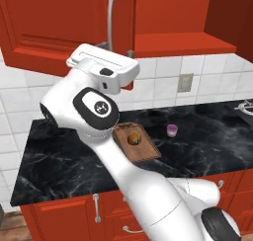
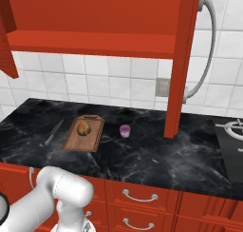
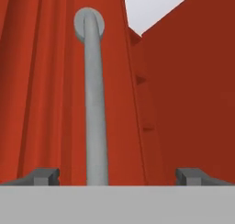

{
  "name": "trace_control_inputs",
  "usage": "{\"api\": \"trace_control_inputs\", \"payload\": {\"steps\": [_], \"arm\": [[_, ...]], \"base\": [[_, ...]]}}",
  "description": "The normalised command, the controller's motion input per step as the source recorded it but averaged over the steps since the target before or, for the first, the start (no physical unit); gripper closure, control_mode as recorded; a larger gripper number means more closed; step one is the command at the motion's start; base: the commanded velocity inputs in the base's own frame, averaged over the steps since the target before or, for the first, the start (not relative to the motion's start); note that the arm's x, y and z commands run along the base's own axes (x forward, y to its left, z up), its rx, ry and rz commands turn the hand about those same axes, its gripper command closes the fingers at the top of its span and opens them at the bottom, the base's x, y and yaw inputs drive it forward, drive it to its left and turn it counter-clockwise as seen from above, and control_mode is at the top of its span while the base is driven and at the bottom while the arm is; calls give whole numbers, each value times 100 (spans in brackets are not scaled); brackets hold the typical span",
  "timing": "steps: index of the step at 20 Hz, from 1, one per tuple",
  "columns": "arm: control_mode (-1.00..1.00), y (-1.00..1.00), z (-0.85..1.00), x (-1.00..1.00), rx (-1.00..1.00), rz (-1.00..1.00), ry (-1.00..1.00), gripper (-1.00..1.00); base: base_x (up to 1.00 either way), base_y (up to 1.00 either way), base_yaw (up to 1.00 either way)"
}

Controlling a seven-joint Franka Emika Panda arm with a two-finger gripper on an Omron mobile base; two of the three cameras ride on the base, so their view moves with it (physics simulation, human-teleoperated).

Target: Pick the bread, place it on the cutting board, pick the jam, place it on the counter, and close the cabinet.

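The bread (image 1: pixel 133 139) (image 2: pixel 83 129) lies on the cutting board (image 1: pixel 143 148) (image 2: pixel 92 140). Just right of the board, the purple jam (image 1: pixel 171 130) (image 2: pixel 125 130) stands on the black counter (image 1: pixel 64 161) (image 2: pixel 156 155). Above them the red cabinet (image 1: pixel 49 22) (image 2: pixel 182 60) has its door swung out, edge-on in the right base view. My arm is raised to the other, left door's silver handle (image 1: pixel 112 13) (image 2: pixel 209 45) (image 3: pixel 95 103). In the hand view my gripper (image 3: pixel 118 176) is open, and the bar runs up between the widely spread fingertips (image 3: pixel 43 175), nearer the left one.
A grey knife (image 2: pixel 53 132) lies left of the board. A stove burner (image 2: pixel 232 129) sits at the counter's right end and a wall outlet (image 2: pixel 163 87) behind. The bare cabinet shelf (image 1: pixel 183 37) shows. Another red door (image 2: pixel 7 31) hangs open at the far left.
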Motion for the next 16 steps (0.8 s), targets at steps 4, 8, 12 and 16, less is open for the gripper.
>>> {"api": "trace_control_inputs", "payload": {"steps": [4,8,12,16], "arm": [[-100,-50,0,44,0,0,6,-100],[-100,-56,0,52,3,0,4,-100],[-100,-57,0,56,5,0,3,-100],[-100,-57,0,57,5,2,3,-100]], "base": [[0,0,0],[0,0,0],[0,0,0],[0,0,0]]}}
